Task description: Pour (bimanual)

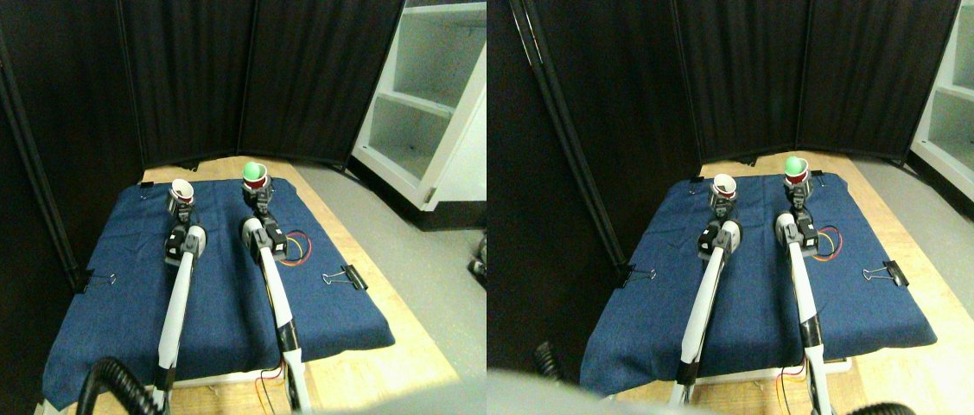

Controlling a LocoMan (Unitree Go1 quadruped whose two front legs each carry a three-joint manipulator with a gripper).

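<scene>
A red cup (181,191) with a white inside stands upright at the far left of the blue cloth (219,285), and my left gripper (180,204) is shut on it. To its right a second red cup (255,176) holds a green ball in its mouth. My right gripper (258,194) is shut on that cup's lower part. Both cups are upright and about level with each other, a short gap between them.
The blue cloth lies on a wooden board (366,363), held down by binder clips (346,277) at its right and left edges. Black curtain panels (193,78) close off the back. A white shelf unit (430,112) stands at the right on grey floor.
</scene>
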